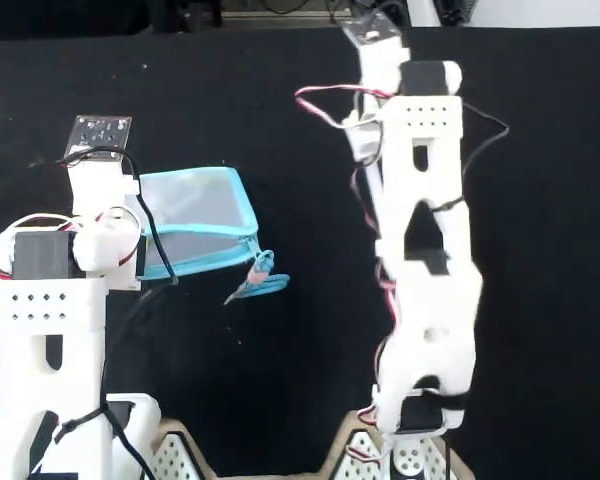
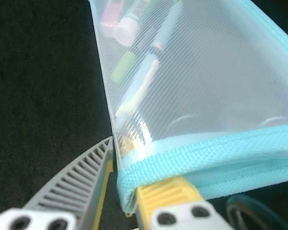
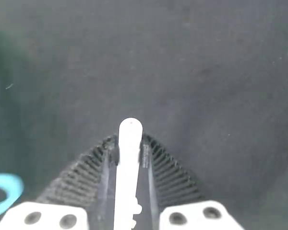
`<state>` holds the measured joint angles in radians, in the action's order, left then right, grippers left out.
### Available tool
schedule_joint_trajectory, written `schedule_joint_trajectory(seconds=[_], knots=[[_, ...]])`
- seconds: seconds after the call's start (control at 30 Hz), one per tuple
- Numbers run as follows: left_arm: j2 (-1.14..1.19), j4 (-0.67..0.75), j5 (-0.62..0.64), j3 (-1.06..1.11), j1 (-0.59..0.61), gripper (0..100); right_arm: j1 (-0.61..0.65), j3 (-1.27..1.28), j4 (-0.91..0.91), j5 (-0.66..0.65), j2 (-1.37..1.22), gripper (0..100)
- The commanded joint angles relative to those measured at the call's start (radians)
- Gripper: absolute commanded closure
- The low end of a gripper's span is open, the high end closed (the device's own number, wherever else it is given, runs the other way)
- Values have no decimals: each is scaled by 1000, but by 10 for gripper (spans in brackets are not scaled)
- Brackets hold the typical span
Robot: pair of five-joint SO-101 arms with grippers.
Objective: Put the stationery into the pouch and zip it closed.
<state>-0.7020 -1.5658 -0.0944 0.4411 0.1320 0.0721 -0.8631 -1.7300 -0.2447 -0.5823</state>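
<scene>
Left tool (image 2: 126,175): I see it pinching the pouch (image 1: 195,215) at a corner of its teal trim. The grey finger lies against the clear side panel and the yellow finger sits by the trim.

The pouch is held up off the bench (image 1: 280,120), just beside the left arm and well apart from the right arm. Its zip loop (image 1: 270,283) trails off the near right corner.

The stationery (image 2: 134,86) is inside the pouch, lying along the side nearest the left tool, and shows through the panel as several pen-like pieces.

Right tool (image 3: 128,143): it is stretched to the far side of the bench, with its fingers pressed onto a white stick (image 3: 128,163) whose rounded tip pokes out beyond them. I cannot tell what the stick is.
</scene>
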Motion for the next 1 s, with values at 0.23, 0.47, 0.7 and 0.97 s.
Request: schedule_joint_trajectory(seconds=[0.23, 0.47, 0.7, 0.97], knots=[[8, -3, 6, 16, -12, 970, 180, 627, 107, 8, 780, 988], [8, -5, 8, 16, -12, 970, 376, 914, 245, 14, 1282, 988], [8, -6, 8, 16, -12, 970, 626, 1202, 512, 15, 1738, 987], [8, -6, 8, 16, -12, 970, 824, 1584, 941, 15, 2064, 987]])
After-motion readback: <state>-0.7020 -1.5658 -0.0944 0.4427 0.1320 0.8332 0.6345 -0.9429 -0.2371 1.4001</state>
